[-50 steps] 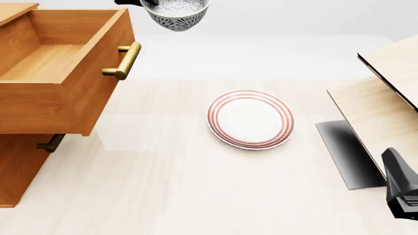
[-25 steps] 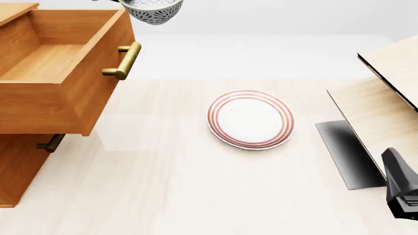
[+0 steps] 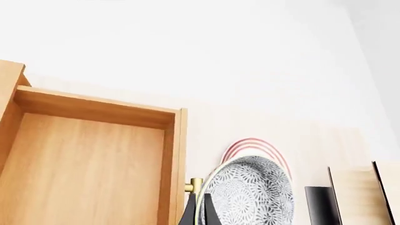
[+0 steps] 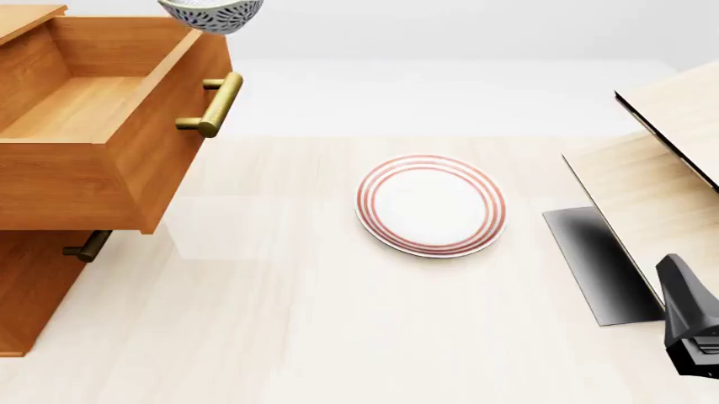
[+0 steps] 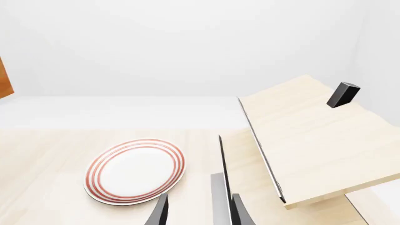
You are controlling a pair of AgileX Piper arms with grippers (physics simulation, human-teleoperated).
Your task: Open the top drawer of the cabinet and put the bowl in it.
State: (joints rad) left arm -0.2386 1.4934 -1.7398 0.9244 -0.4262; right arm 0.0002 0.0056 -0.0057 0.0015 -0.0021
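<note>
Two grippers: left gripper (image 3: 198,212) pinching bowl (image 4: 211,14) rim, bowl held aloft above top drawer's (image 4: 96,126) front edge, drawer pulled out of cabinet (image 4: 29,290). Right gripper (image 5: 198,211) parted, empty, low, near plate (image 4: 432,204).

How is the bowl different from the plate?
The bowl is speckled grey-blue and white; the plate is white with red rings. The bowl is deep, the plate flat. The bowl is held up in the left gripper, while the plate lies on the table. Both are round.
</note>
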